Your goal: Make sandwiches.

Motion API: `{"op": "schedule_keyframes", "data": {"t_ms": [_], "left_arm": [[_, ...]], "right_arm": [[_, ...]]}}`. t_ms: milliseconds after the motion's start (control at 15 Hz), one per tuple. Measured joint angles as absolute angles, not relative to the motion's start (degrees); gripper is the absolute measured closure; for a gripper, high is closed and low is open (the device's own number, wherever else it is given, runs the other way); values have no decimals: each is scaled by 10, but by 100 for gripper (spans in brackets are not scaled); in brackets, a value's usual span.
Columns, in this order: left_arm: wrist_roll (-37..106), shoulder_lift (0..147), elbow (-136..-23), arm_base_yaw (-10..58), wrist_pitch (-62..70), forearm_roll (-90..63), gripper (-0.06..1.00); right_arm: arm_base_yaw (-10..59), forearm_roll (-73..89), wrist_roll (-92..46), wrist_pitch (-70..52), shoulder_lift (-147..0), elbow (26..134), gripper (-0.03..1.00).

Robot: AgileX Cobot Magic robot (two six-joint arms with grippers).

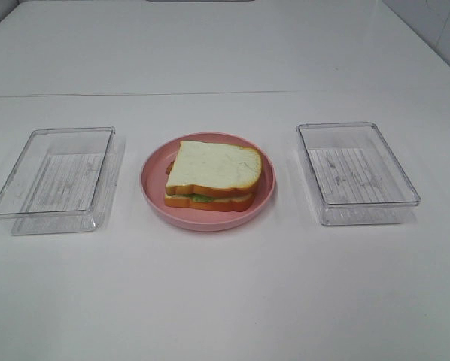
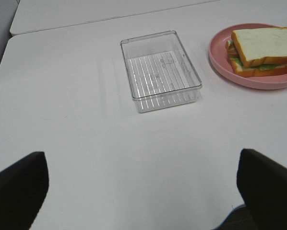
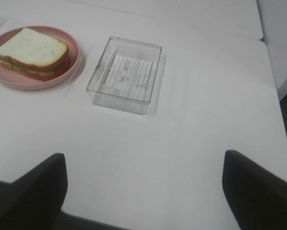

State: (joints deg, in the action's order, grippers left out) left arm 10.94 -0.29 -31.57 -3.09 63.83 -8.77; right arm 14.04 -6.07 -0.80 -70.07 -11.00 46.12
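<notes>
**Showing an assembled sandwich on its plate, both arms drawn clear**

Fig.: Sandwich [image 1: 212,177] sits at the centre of a round pink plate [image 1: 153,192], mid-table betw. two clear plastic trays: left tray [image 1: 52,180] and right tray [image 1: 357,173], each well apart from the plate and holding nothing. Step in hand, judged: stacking looks complete, top slice on, green lettuce edge showing betw. the slices; left arm appears parked, right arm still moving. Next move, if any, prob. only calls for checking the stack sits square; no ingredient is left to fetch.

Left gripper [image 2: 141,191] and right gripper [image 3: 143,189] each show dark fingers spread wide w/ nothing betw. them, over bare white table [image 1: 225,301].

Materials: bread is white w/ a tan crust, squarish, matte, faintly speckled; plate smooth, shallow-rimmed; trays rigid, transparent, rectangular w/ ribbed floors and rounded corners. Table top plain, lightly glossy.
</notes>
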Motion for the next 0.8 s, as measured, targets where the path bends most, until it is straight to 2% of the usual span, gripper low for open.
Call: {"op": "schedule_keyframes", "data": {"t_ms": [67,200,800], "left_arm": [[109,-3,-316,-31,638,-88,-5],[109,-3,-316,-31,638,-88,-5],[109,-3,-316,-31,638,-88,-5]], "right_arm": [[140,-33,-16,-701,-51,405,12],[140,-19,-18,-701,-3,371,12],[142,-15,-19,-701,2,286,12]]}}
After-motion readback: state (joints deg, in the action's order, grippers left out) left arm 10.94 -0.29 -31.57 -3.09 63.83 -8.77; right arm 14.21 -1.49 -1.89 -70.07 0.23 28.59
